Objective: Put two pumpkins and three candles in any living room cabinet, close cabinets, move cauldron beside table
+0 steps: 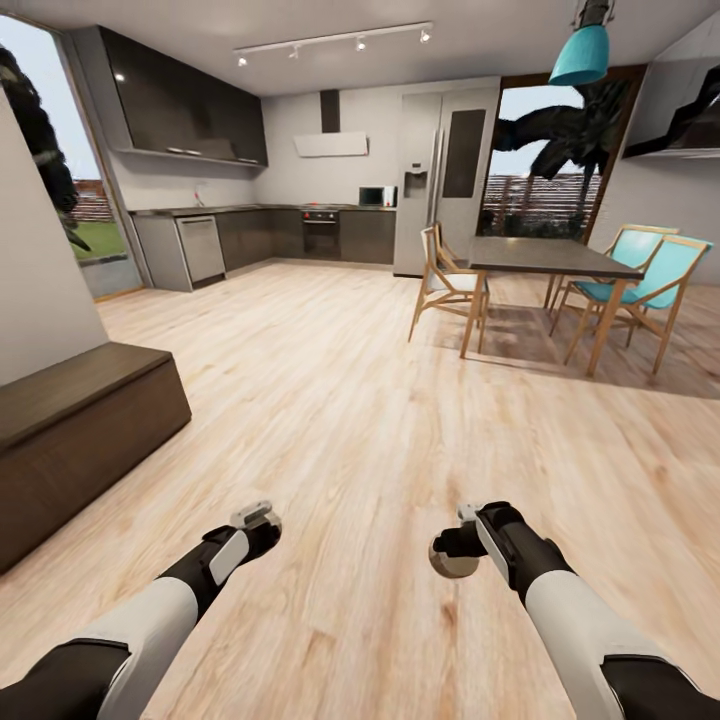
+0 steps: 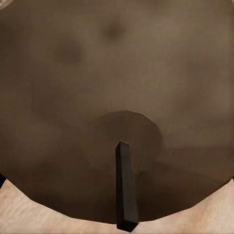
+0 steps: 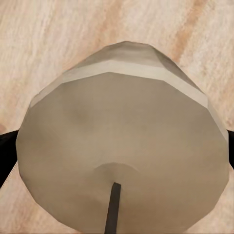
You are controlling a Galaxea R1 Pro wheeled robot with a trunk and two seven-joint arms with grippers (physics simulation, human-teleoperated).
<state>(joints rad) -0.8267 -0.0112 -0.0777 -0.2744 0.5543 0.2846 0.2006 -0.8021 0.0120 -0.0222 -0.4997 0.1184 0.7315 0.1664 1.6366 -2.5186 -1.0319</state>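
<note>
You're on the wood floor (image 1: 380, 400), cabinet (image 1: 80, 430) to your left.
L gripper (image 1: 262, 522) clamps a candle (image 2: 117, 97); R gripper (image 1: 455, 548) clamps another candle (image 3: 126, 146).

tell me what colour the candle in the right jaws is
Pale beige-tan with a dark wick; the candle shows best in the right wrist view.

Brightness: bright and even in head view; daylight from window (image 1: 545, 165) upper right and opening at far left.
Ceiling: four small spotlights (image 1: 335, 42) glowing, top centre.
Shadows: soft, under the dining desk (image 1: 550, 258) and chairs.
Glare: faint sheen on floor (image 1: 340, 400).
Distortion: wide-angle stretch at edges.
Left wrist: dim, brown, blurred.
Right wrist: well lit, soft focus.
</note>
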